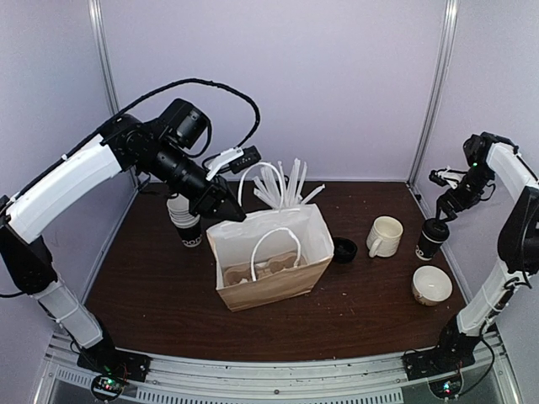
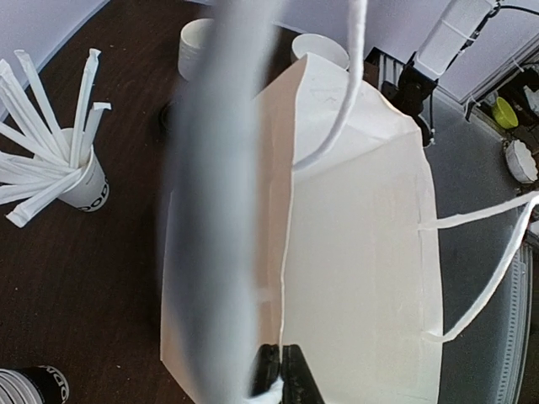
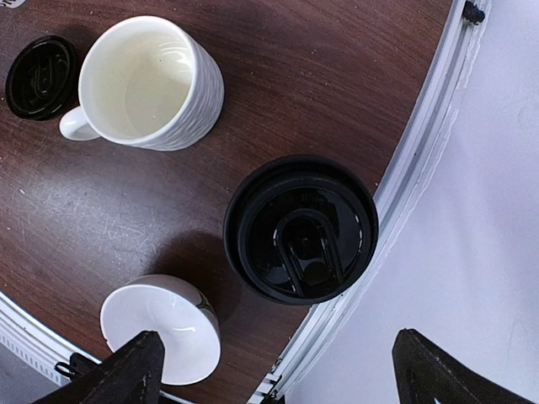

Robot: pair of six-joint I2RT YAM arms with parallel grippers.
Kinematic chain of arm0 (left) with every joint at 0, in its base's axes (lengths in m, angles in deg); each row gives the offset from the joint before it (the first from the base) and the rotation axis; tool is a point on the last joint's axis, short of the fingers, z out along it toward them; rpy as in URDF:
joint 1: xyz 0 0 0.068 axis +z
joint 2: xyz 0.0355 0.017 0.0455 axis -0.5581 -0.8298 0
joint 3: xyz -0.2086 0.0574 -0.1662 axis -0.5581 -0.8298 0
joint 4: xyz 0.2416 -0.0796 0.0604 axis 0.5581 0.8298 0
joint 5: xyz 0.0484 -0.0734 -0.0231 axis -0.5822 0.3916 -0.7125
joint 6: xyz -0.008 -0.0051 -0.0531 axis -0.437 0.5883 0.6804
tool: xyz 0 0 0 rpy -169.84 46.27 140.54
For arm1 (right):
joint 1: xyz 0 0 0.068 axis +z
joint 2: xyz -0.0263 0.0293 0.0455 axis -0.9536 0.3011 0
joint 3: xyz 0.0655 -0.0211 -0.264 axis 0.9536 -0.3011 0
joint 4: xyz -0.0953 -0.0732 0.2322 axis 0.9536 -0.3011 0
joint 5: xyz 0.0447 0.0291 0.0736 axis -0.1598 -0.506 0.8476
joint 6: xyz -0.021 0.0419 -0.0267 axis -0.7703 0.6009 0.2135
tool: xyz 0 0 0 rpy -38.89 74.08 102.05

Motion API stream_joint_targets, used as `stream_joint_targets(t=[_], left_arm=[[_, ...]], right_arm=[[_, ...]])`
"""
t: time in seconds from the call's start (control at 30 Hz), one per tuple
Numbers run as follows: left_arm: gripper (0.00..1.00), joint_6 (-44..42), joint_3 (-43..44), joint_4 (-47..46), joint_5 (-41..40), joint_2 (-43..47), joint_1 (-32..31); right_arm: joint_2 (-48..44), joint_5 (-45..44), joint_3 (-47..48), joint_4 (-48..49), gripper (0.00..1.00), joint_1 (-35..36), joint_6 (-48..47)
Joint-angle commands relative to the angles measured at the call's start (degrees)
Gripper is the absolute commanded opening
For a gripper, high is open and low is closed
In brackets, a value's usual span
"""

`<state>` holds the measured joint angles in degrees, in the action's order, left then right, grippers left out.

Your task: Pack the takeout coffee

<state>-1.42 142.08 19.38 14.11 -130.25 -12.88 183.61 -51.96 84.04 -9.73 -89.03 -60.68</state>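
Note:
The takeout coffee, a dark cup with a round black lid, stands upright at the table's right edge. My right gripper hovers directly above it, open wide, its fingertips spread on either side with nothing between them. The brown paper bag stands open in the middle of the table. My left gripper is shut on the bag's top rim at its back left corner. In the left wrist view its black jaws pinch the paper edge, and the bag fills the middle of the frame.
A cup full of white sticks stands behind the bag, with a stack of cups to its left. A white mug, a loose black lid and a white bowl sit near the coffee.

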Motion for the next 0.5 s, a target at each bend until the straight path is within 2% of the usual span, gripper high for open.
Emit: stream_joint_targets(t=[0.0,0.2,0.47], left_arm=[[0.00,-2.38,2.59,-0.30,8.92,-1.64,2.50],[0.00,-1.29,4.53,1.03,16.94,-5.02,4.59],[0.00,-0.15,4.52,1.38,16.63,-7.88,5.51]], right_arm=[[4.39,-1.10,3.39,-1.03,0.99,-0.45,0.11],[9.23,-0.40,5.54,-1.17,0.99,-0.48,-0.28],[13.37,0.50,6.64,-1.37,0.97,-0.52,0.15]])
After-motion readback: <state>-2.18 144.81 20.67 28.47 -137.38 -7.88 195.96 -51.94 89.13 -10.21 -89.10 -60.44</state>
